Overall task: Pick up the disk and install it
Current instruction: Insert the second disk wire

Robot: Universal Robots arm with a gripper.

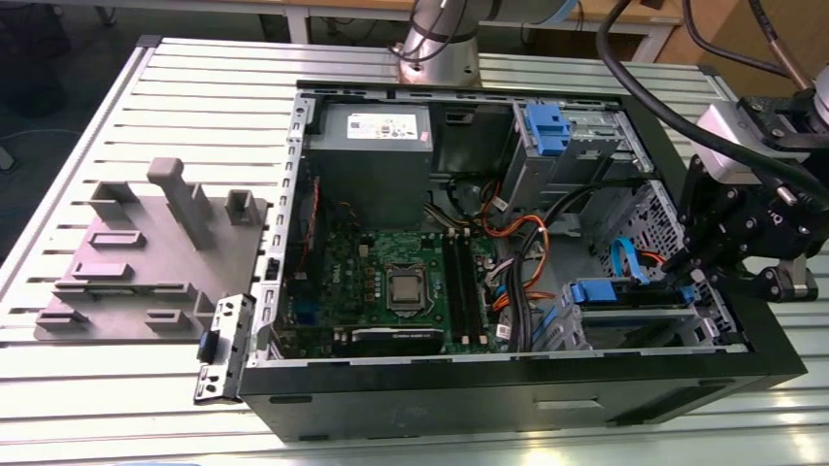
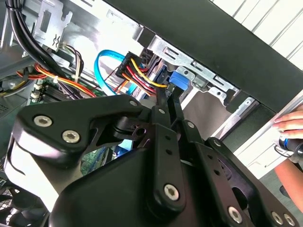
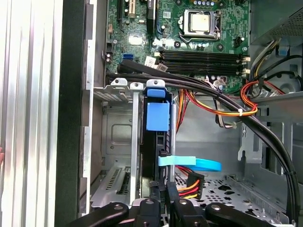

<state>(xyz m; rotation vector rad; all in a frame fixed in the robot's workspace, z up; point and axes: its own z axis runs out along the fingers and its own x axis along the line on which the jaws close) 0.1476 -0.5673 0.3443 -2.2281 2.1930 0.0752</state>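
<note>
Disk (image 3: 156,142): stands on edge in a slot of the drive cage, in the corner of the case on the exterior view's right; its blue tab faces the open side, likely so it can slide along the cage guides
Tabletop (image 1: 78,116): slatted metal; it carries the case and the fixture side by side, keeping both within the arm's reach
Computer case (image 1: 518,398): lies on its side with the panel off, so the bays open upward to the arm
Grey fixture (image 1: 143,252): sits on the tabletop just beside the case on the exterior view's left; its slots and posts look made to park parts, and nothing blue-railed rests there now
Power-supply box (image 1: 369,136): fixed in the far corner, well apart from the work
Motherboard (image 1: 388,282): flat on the case floor, between the power-supply box and the near wall
Drive cage (image 1: 647,325): bright metal; holds the disk upright by its rails
Second blue caddy (image 1: 547,126): seated in its own cage at the far side, not the one being handled
Claw (image 3: 164,198): right at the disk's end, in line with the slot; I cannot tell whether it is pinching the disk or merely set against it
Blue flat cable (image 3: 199,164): curves just beside the disk's connector end, near the claw
Person's hand (image 2: 291,125): outside the case wall, apart from the claw
</note>
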